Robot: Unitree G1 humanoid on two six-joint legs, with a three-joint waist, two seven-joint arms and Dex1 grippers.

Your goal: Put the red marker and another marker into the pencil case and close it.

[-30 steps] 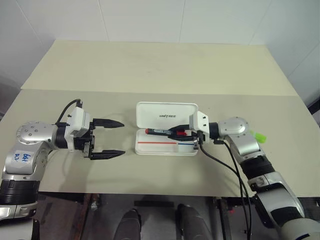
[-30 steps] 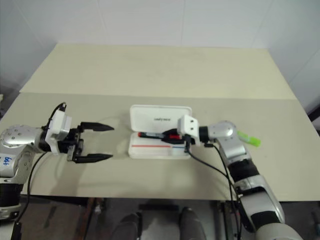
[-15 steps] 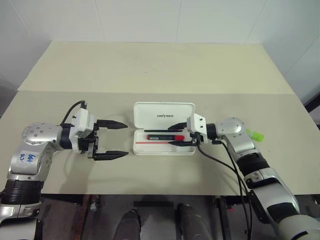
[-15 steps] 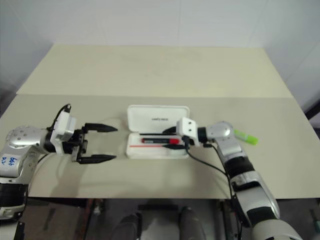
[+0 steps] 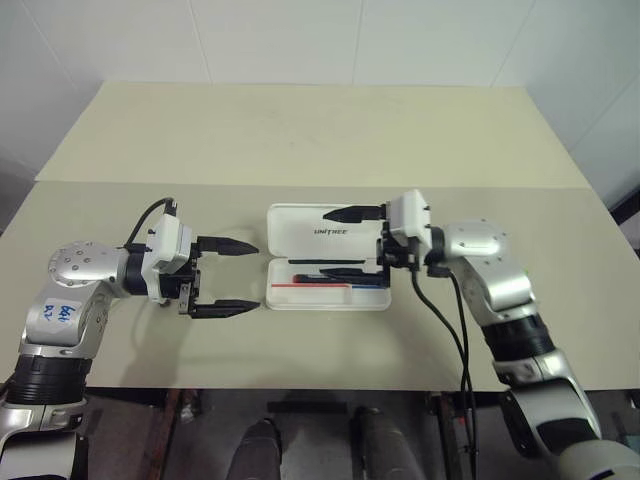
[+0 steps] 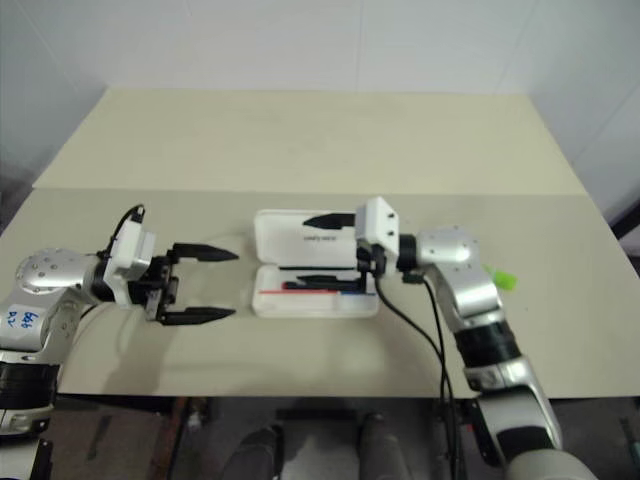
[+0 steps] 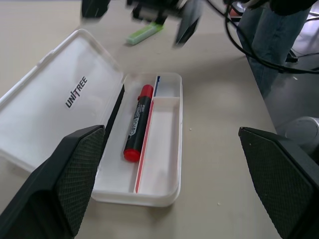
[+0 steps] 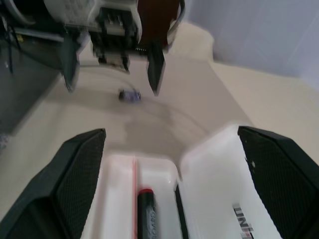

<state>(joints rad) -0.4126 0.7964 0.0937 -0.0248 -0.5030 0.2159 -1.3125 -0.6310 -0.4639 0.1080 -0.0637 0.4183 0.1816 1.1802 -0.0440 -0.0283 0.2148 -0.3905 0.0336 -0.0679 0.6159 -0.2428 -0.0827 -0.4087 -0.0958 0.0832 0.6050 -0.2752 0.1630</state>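
The white pencil case [image 5: 322, 232] lies open mid-table, its lid back and flat. The red marker [image 7: 137, 130] rests in its tray [image 5: 375, 298], black barrel along the red line, with nothing holding it. My right gripper [image 5: 338, 243] hovers open above the case, pointing left, one finger over the lid and one over the tray. The other marker, a light green highlighter [image 6: 503, 280], lies on the table to the right, behind my right arm. My left gripper [image 5: 236, 277] stands open just left of the case, pointing at it, holding nothing.
The cream table [image 5: 300, 140] runs far back behind the case, and a seam crosses it just beyond the lid. Its front edge [image 5: 300, 386] is close below both arms. Black cables [image 5: 455, 330] hang from my right wrist. A person's trouser leg [image 7: 271, 40] stands beside the table.
My right gripper opened and let go of the red marker, which now lies in the tray. It then rose and drew back above the case. The left gripper has moved a little closer to the case.
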